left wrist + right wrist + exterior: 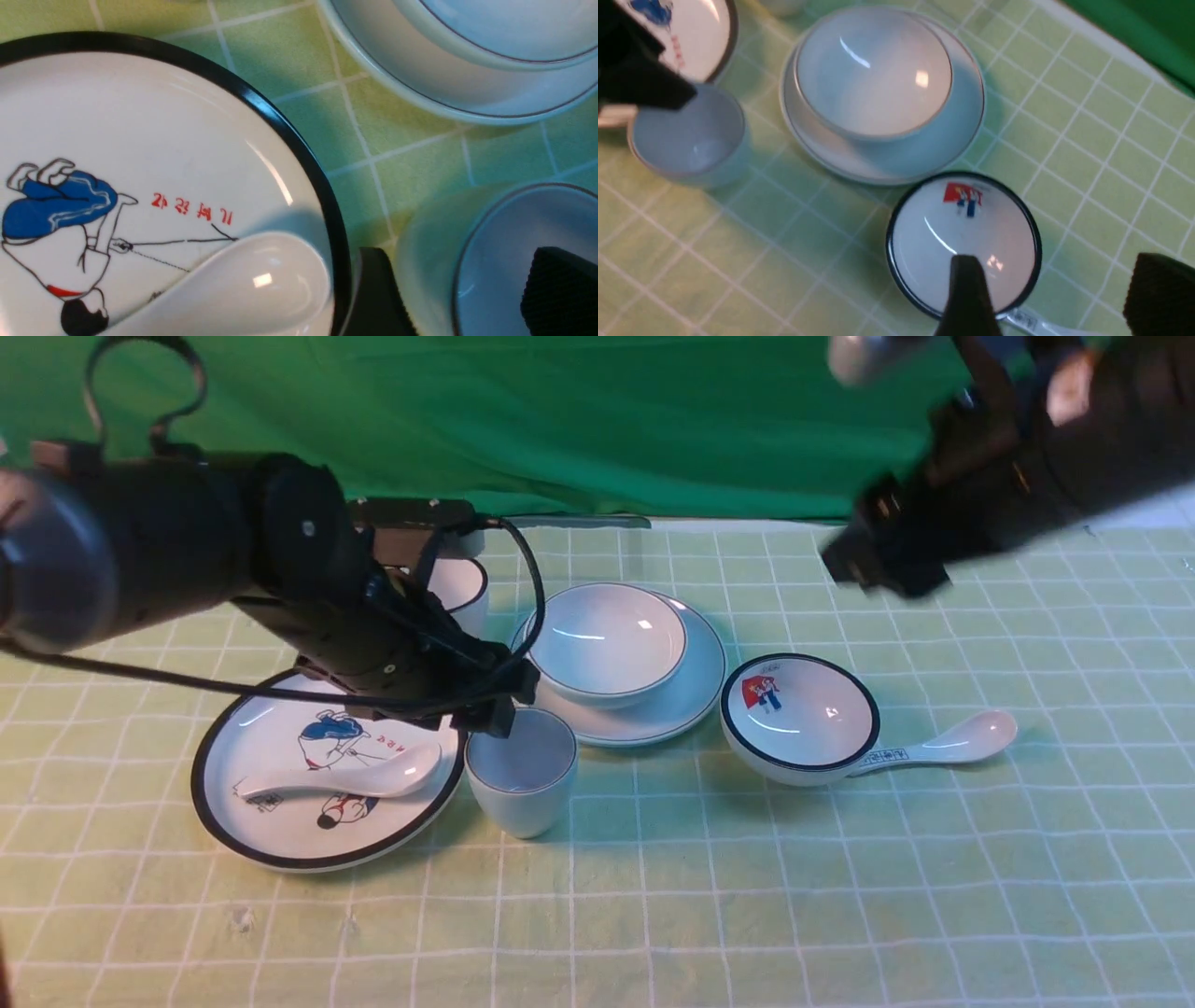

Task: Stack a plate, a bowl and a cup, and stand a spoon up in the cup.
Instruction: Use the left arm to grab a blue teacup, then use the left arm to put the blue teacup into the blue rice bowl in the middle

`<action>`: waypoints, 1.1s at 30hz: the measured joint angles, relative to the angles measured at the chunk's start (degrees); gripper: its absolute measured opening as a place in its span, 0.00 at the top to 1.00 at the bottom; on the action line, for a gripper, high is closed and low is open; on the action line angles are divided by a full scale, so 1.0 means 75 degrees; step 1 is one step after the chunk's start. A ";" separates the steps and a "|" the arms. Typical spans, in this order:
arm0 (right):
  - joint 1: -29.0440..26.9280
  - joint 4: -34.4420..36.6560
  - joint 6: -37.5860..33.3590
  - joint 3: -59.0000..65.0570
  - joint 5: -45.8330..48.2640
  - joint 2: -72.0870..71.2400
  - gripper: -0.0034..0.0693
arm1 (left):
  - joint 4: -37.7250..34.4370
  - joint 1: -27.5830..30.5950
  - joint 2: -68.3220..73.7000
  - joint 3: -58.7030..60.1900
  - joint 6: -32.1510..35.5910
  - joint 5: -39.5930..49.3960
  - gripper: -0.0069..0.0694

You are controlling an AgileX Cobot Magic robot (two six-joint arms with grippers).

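From my station I see the plate (677, 709) lying flat on the checked cloth (644, 905), plain white and glossy, edged with one thin dark line. The bowl (607, 649) sits on it, upright and off-centre, leaving a broad crescent of plate showing on the near side. It is the same clean white, shallow and round, with a fine dark rim and bright glints inside.

The cup (521, 793) stands upright on the cloth just beside the plate, small and handleless; its pale wall narrows toward the base, and its inside looks bluish-grey in shadow. The spoon (397, 775), smooth white ceramic, lies with its glossy scoop facing up on the black-rimmed cartoon plate (280, 719), the scoop toward the cup.

My left gripper (462, 263) is open and holds nothing, one finger outside the cup's wall and the other over its mouth; I can't tell whether either touches it. My right gripper (1060, 261) is open and empty too, raised above the cloth on the side of the red-and-blue-figured bowl (801, 719) and the spoon with dark characters (966, 742).
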 joint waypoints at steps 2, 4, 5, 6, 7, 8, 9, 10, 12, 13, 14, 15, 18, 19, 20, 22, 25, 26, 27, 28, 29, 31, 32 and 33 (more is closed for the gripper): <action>0.0000 -0.0161 0.0000 0.0588 -0.0425 -0.0274 0.30 | 0.0023 0.0000 0.0169 -0.0070 -0.0002 0.0000 0.45; 0.0000 -0.0377 0.0155 0.1473 -0.1126 -0.0603 0.30 | 0.0014 -0.0007 0.0369 -0.0114 0.0044 0.0018 0.58; 0.0000 -0.0432 0.0249 0.1874 -0.1426 -0.0701 0.30 | 0.0014 -0.0007 0.0457 -0.0118 0.0064 0.0059 0.65; 0.0000 -0.0464 0.0311 0.2070 -0.1629 -0.0736 0.30 | 0.0014 -0.0007 0.0508 -0.0118 0.0105 0.0125 0.70; 0.0000 -0.0483 0.0347 0.2153 -0.1707 -0.0746 0.30 | 0.0014 -0.0007 0.0527 -0.0118 0.0126 0.0161 0.73; 0.0000 -0.0491 0.0385 0.2216 -0.1793 -0.0745 0.30 | 0.0014 -0.0007 0.0545 -0.0118 0.0162 0.0197 0.77; 0.0000 -0.0503 0.0407 0.2244 -0.1946 -0.0745 0.30 | 0.0014 -0.0015 0.0582 -0.0118 0.0220 0.0242 0.83; 0.0000 -0.0503 0.0407 0.2244 -0.1965 -0.0745 0.30 | 0.0022 -0.0015 0.0581 -0.0118 0.0245 0.0240 0.84; 0.0000 -0.0503 0.0499 0.2188 -0.2075 -0.0763 0.30 | 0.0029 -0.0015 0.0581 -0.0143 0.0415 0.0365 0.86; 0.0000 -0.0503 0.0572 0.2134 -0.2066 -0.0772 0.30 | 0.0032 -0.0015 0.0563 -0.0189 0.0464 0.0514 0.86; 0.0000 -0.0503 0.0598 0.2108 -0.2053 -0.0780 0.30 | 0.0032 -0.0015 0.0542 -0.0237 0.0492 0.0575 0.86; 0.0000 -0.0503 0.0621 0.2016 -0.1999 -0.0832 0.30 | 0.0032 -0.0015 0.0453 -0.0408 0.0516 0.0816 0.86; 0.0000 -0.0514 0.0615 0.1836 -0.1922 -0.0989 0.30 | -0.0117 -0.0015 0.0163 -0.1035 0.0558 0.0985 0.86; 0.0000 -0.0514 0.0615 0.1776 -0.1929 -0.1030 0.30 | -0.0225 -0.0015 0.0073 -0.1342 0.0566 0.0961 0.86; 0.0000 -0.0514 0.0615 0.1731 -0.1990 -0.1070 0.30 | -0.0314 -0.0015 0.0016 -0.1735 0.0584 0.0858 0.86; 0.0000 -0.0507 0.0615 0.1708 -0.2054 -0.1077 0.30 | -0.0392 -0.0015 0.0013 -0.2069 0.0590 0.0735 0.86; 0.0000 -0.0507 0.0691 0.1700 -0.2117 -0.1060 0.30 | -0.0457 -0.0015 0.0425 -0.3187 0.0607 0.0651 0.86; 0.0000 -0.0507 0.0726 0.1700 -0.2119 -0.1060 0.30 | -0.0457 -0.0015 0.0669 -0.3556 0.0607 0.0717 0.86; 0.0000 -0.0507 0.0737 0.1707 -0.2119 -0.1060 0.30 | -0.0449 -0.0015 0.0958 -0.3846 0.0607 0.0834 0.86; 0.0000 -0.0507 0.0766 0.1712 -0.2119 -0.1060 0.30 | -0.0430 -0.0015 0.1273 -0.4117 0.0607 0.0991 0.86; 0.0000 -0.0507 0.0775 0.1724 -0.2119 -0.1060 0.30 | -0.0413 -0.0015 0.1667 -0.4361 0.0607 0.1171 0.86; 0.0000 -0.0507 0.0784 0.1732 -0.2110 -0.1060 0.30 | -0.0405 -0.0015 0.1984 -0.4579 0.0599 0.1382 0.86; 0.0000 -0.0507 0.0792 0.1767 -0.2127 -0.1060 0.30 | -0.0380 -0.0023 0.2483 -0.4929 0.0511 0.1612 0.86; 0.0000 -0.0507 0.0790 0.1768 -0.2135 -0.1053 0.30 | -0.0371 -0.0023 0.2661 -0.5010 0.0466 0.1664 0.86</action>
